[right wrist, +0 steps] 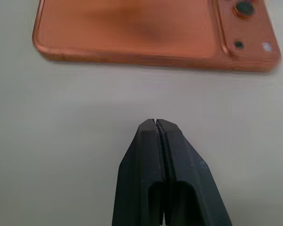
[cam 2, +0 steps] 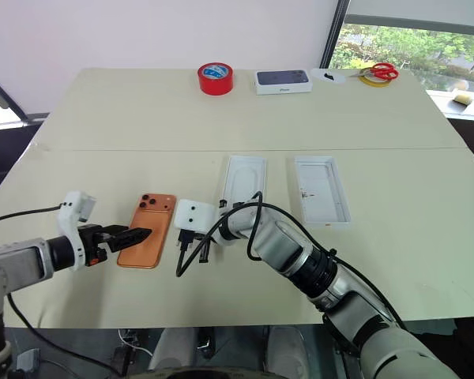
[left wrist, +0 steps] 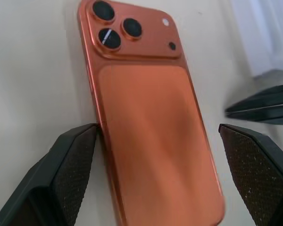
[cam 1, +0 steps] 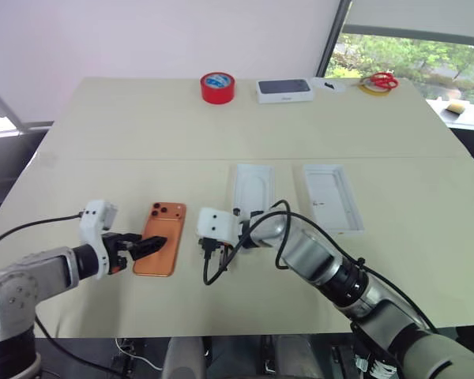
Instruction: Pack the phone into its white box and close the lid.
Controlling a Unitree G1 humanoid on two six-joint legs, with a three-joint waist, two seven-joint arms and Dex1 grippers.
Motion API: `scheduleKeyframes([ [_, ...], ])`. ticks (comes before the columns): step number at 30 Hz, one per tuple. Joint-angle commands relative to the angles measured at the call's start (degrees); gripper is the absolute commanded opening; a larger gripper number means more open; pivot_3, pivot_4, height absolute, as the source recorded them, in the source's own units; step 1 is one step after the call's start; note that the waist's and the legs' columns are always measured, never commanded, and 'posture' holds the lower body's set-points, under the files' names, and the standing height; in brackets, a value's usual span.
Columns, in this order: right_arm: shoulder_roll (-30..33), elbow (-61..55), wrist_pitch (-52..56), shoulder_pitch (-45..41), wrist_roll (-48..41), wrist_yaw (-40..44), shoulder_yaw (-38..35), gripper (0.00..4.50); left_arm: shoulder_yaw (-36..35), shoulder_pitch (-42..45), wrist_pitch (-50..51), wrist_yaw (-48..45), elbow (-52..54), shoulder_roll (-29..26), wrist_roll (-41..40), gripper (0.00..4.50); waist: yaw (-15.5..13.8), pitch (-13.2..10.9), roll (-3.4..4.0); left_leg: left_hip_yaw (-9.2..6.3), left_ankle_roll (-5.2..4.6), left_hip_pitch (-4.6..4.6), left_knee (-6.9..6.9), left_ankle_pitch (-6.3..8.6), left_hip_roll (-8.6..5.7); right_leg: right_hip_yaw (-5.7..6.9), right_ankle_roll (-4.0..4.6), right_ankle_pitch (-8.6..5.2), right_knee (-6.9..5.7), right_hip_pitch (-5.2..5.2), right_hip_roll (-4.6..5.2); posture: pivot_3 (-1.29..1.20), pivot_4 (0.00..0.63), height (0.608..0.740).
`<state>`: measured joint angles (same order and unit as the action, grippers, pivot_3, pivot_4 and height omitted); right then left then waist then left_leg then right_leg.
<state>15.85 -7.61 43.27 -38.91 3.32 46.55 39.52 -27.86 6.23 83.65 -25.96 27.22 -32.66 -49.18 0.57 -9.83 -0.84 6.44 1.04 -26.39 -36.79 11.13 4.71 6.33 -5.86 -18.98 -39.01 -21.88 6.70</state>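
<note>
On pale table (cam 1: 221,134) by window (cam 1: 411,47), phone (cam 1: 160,238) lies flat.

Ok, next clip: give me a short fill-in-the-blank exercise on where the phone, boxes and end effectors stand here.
1. The phone lies on the table with its camera block facing ____.
2. The left end effector is ____, one finger on each side of the phone.
3. The right end effector, on the table beside the phone, is ____.
4. The white box holds ____.

Missing words: up; open; shut; nothing
</note>
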Motion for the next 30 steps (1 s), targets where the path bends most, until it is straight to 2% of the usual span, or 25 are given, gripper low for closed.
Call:
scheduleKeyframes([
  [1, -0.5, -1.0, 0.6, -0.6, 0.3, -0.2, -0.5, 0.03, 3.1, 0.5, 5.0, 0.7, 1.0, 3.6, -3.6, 4.32, -0.1, 0.0, 0.02, -0.01, 0.00, 0.00, 0.00, 0.00, -0.01, 0.00, 0.00, 0.00, 0.00, 0.01, 0.01, 0.00, 0.150, 0.730],
  [6, -0.6, -0.2, 0.9, -0.6, 1.0, -0.9, -0.3, 0.03, 3.9, 4.3, 8.4, 2.4, 1.1, 8.8, -4.9, 4.32, -0.1, 0.1, 0.01, -0.06, -0.01, 0.05, -0.01, 0.01, -0.05, 0.03, 0.00, 0.00, 0.01, 0.12, 0.02, 0.00, 0.150, 0.730],
  [13, -0.7, -0.4, 1.5, -0.2, 1.3, -1.6, -0.7, 0.03, 4.1, 6.5, 8.9, 3.5, -0.1, 11.2, -5.9, 4.32, 0.1, 0.1, -0.02, -0.10, -0.01, 0.05, -0.03, 0.00, -0.04, 0.06, 0.00, 0.00, 0.01, 0.35, -0.01, 0.00, 0.150, 0.730],
  [19, -0.4, -0.6, 2.0, 0.1, 1.1, -2.0, -1.1, 0.03, 2.8, 7.4, 8.8, 4.3, -2.1, 10.6, -4.3, 4.32, 0.1, 0.1, -0.02, -0.11, -0.01, 0.06, -0.04, 0.01, -0.04, 0.06, 0.00, 0.00, 0.01, 0.34, -0.01, 0.00, 0.150, 0.730],
  [27, -0.1, -0.7, 2.1, 0.4, 0.9, -2.1, -1.3, 0.03, -4.8, 9.4, 7.9, 6.1, -7.1, 9.5, -2.6, 4.32, 0.3, 0.1, -0.02, -0.11, -0.01, 0.05, -0.03, 0.01, -0.01, 0.07, 0.00, 0.00, 0.01, 0.31, -0.04, 0.00, 0.150, 0.730],
  [30, -0.1, -0.7, 2.0, 0.5, 0.9, -2.1, -1.3, 0.03, -5.7, 8.9, 7.9, 6.2, -7.1, 9.1, -2.9, 4.32, 0.4, 0.1, -0.02, -0.11, -0.01, 0.05, -0.02, 0.01, 0.00, 0.06, 0.00, 0.00, 0.01, 0.30, -0.03, 0.00, 0.150, 0.730],
])
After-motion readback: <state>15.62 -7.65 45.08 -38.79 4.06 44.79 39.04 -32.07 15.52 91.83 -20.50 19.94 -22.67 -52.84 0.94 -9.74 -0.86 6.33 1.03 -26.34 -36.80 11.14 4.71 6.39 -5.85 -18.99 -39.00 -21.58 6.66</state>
